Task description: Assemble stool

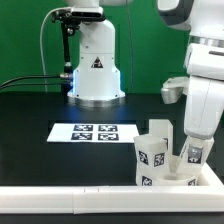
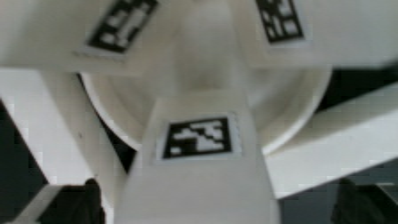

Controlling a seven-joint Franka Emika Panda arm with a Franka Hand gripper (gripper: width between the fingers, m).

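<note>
The stool lies upside down near the front right of the table. Its white legs (image 1: 152,156) stick up, each with a black-and-white tag. In the wrist view I look down on the round seat (image 2: 111,118), with one tagged leg (image 2: 201,140) rising straight toward the camera and two more legs (image 2: 121,25) spreading away. My gripper (image 1: 195,152) hangs over the right side of the stool. It is open (image 2: 205,208), and its dark fingers (image 2: 57,205) straddle the near leg with a gap on each side. Nothing is held.
The marker board (image 1: 92,132) lies flat in the middle of the black table. The robot's white base (image 1: 95,70) stands behind it. A low white wall (image 1: 90,203) runs along the front edge, just before the stool.
</note>
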